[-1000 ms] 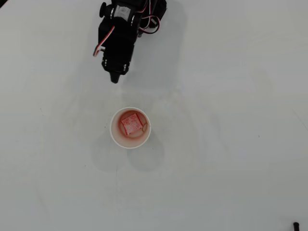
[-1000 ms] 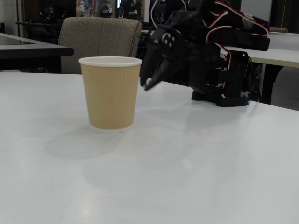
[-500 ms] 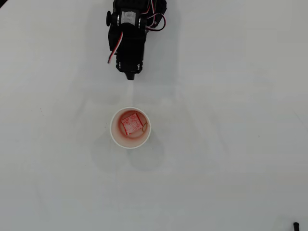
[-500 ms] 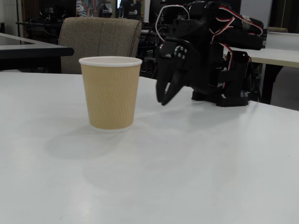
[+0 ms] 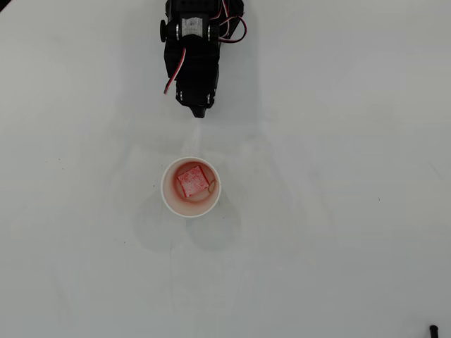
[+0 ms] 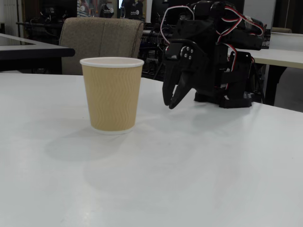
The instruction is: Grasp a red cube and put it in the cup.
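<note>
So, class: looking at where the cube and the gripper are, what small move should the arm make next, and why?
Probably just fold back toward its base and stop. The red cube already lies inside the cup, and the gripper hangs empty above the table, apart from the cup, so nothing is left to grasp.

A: Count of cups?

B: One cup [image 5: 169,197], seen in both views, [image 6: 112,94] standing on the table [image 5: 338,211].

A: Cubes?

B: One red cube [image 5: 192,182], inside that cup, visible only from overhead.

A: Arms and grippers?

B: One arm [image 6: 222,61], one gripper [image 5: 199,112] with two fingers.

A: Tables?

B: One white table under the arm. At least two more show behind it in the fixed view.

A: Seating?

B: One chair [image 6: 102,40], behind the cup.

A: Anything else?

B: One small dark item [image 5: 433,329] at the overhead view's lower right corner; unidentifiable.
</note>
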### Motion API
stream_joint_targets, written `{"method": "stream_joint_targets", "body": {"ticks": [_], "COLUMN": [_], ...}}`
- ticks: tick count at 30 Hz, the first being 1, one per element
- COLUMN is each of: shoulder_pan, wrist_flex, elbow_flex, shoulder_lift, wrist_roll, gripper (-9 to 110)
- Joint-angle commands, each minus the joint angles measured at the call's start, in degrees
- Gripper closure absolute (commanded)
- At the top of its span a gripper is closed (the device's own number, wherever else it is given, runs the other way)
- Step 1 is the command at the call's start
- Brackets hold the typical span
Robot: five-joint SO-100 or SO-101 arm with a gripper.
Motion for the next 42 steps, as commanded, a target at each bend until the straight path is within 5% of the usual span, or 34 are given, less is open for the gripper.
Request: {"method": "stream_joint_targets", "body": {"ticks": [1, 42], "shoulder_pan": [-1.76, -8.88], "wrist_flex": [-2.20, -10.46], "elbow_flex": [1.23, 3.52], "shoulder_lift": [0.62, 0.62], "wrist_roll": [1.41, 1.41], "gripper": [101, 101]}}
